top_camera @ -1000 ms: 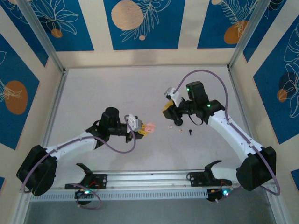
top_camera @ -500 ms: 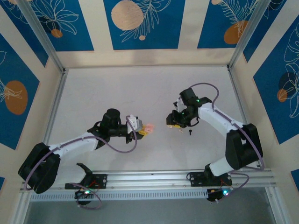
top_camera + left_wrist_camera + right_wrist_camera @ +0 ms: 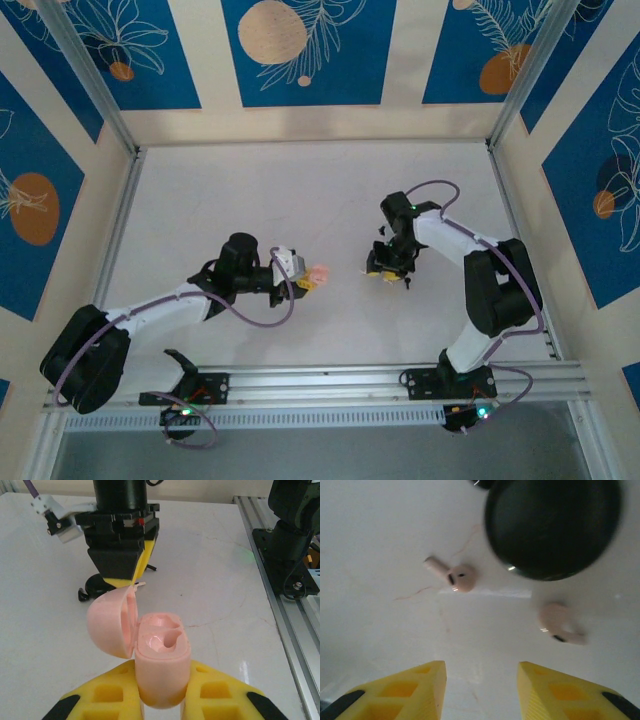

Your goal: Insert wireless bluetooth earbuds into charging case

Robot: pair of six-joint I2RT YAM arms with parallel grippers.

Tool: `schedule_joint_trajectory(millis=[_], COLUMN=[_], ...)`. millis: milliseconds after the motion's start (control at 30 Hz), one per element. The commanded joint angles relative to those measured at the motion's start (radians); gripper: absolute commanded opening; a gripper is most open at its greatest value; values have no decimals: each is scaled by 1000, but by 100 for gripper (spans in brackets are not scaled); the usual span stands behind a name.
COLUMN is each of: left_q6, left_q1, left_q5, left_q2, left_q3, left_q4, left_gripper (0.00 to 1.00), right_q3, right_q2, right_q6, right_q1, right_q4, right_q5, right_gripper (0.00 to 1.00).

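Note:
My left gripper (image 3: 162, 697) is shut on the pink charging case (image 3: 162, 652), which stands upright between its yellow fingers. The lid (image 3: 112, 622) hangs open to the left and both wells are bare. From above, the case (image 3: 318, 272) is at mid-table in the left gripper (image 3: 305, 281). My right gripper (image 3: 481, 680) points down at the table, open, with nothing between its fingers. Two pale pink earbuds with short stems lie loose beyond its tips: one (image 3: 457, 577) ahead left, one (image 3: 560, 624) ahead right. The right gripper (image 3: 383, 272) hangs just right of the case.
A round black disc (image 3: 552, 525) lies just beyond the earbuds, also visible under the right gripper (image 3: 97, 585). An aluminium rail (image 3: 330, 385) runs along the near edge. Patterned walls enclose the white table (image 3: 250, 200) on three sides.
My right arm has folded in and lowered its gripper down over the earbuds near the table. The left arm and the open case have stayed put.

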Motion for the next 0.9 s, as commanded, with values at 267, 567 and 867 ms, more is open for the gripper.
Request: schedule_joint_trajectory(millis=[267, 567, 867], left_q6=[9, 20, 21], left_q1=[-4, -3, -4], left_q5=[-5, -14, -1], left_q2=[2, 1, 16], left_q3=[11, 15, 29], left_q4=[-21, -34, -34], left_gripper=[17, 17, 17], right_q3=[97, 84, 103], right_q2=[142, 159, 121], right_q6=[-113, -94, -90], right_q1=[-5, 5, 4], right_q4=[-102, -132, -183], right_q5=[120, 25, -25], right_gripper=[42, 42, 41])
